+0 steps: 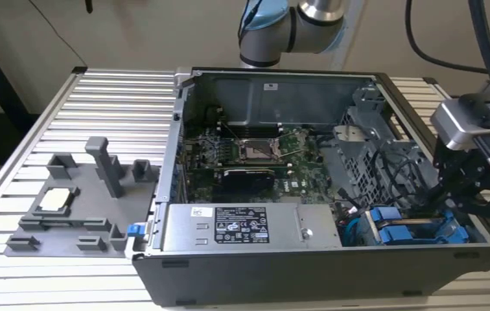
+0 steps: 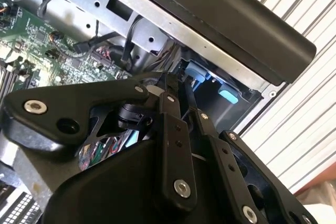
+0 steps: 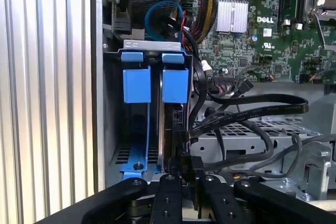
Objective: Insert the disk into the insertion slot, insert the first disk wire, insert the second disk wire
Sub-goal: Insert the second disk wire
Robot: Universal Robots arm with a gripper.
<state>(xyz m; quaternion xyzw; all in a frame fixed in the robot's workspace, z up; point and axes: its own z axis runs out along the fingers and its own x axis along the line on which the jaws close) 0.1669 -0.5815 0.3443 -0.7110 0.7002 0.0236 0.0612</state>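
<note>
The disk [image 3: 168,124] stands on edge inside the insertion slot [image 3: 111,108], its blue frame tabs [image 3: 137,82] at the bay's mouth. In the exterior view the blue-framed disk [image 1: 400,233] lies in the near corner of the open computer case, on the exterior view's right. My gripper [image 1: 454,202] hangs right over that bay. In the first wrist view the gripper [image 3: 188,176] has its fingers [image 3: 169,182] close together on a black wire connector [image 3: 188,162] at the disk's edge. The second wrist view also shows the gripper [image 2: 177,83] narrowed beside the blue frame [image 2: 197,72].
Black flat cables [image 3: 252,106] loop from the connector across a grey perforated cage [image 3: 252,129]. The motherboard [image 1: 254,152] fills the case's middle and a silver power supply [image 1: 245,227] sits along its near side. A grey fixture [image 1: 81,201] stands on the slatted table.
</note>
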